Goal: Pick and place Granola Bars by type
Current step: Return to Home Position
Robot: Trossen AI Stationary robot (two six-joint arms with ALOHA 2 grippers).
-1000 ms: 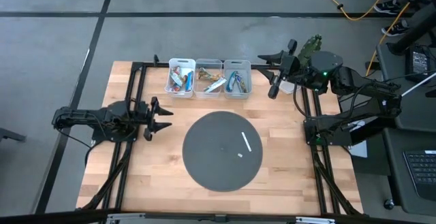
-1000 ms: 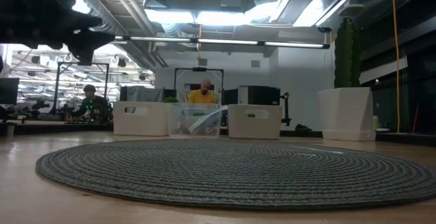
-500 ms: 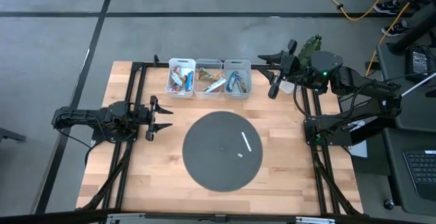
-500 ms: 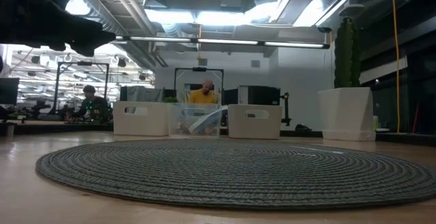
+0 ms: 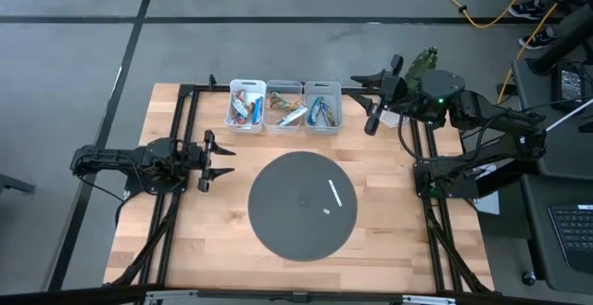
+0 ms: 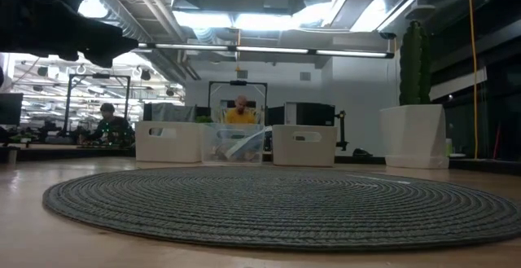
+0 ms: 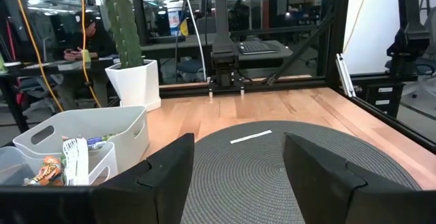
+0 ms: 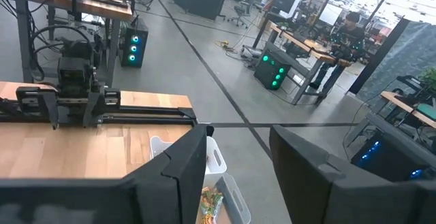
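The granola bars lie in three small bins at the table's far edge: a left bin point(image 5: 246, 105), a middle clear bin point(image 5: 284, 106) and a right bin point(image 5: 322, 107). Blue, red, orange and silver wrappers show in them. My left gripper point(image 5: 222, 159) hangs open over the table's left side, pointing at the round mat point(image 5: 303, 203). My right gripper point(image 5: 371, 99) is open, raised by the far right corner, just right of the bins. In the right wrist view an orange bar point(image 8: 211, 201) shows in a bin below the open fingers. No bar lies on the mat.
A thin white stick point(image 5: 334, 192) and a small white bit point(image 5: 326, 212) lie on the mat's right half. A potted cactus point(image 6: 415, 129) stands on the table at the far right corner. Black frame rails run along the table's left, right and far sides. People sit in the room behind.
My left gripper has turned a little in the low view and then kept still. The bins, the bars and the stick have stayed where they were.
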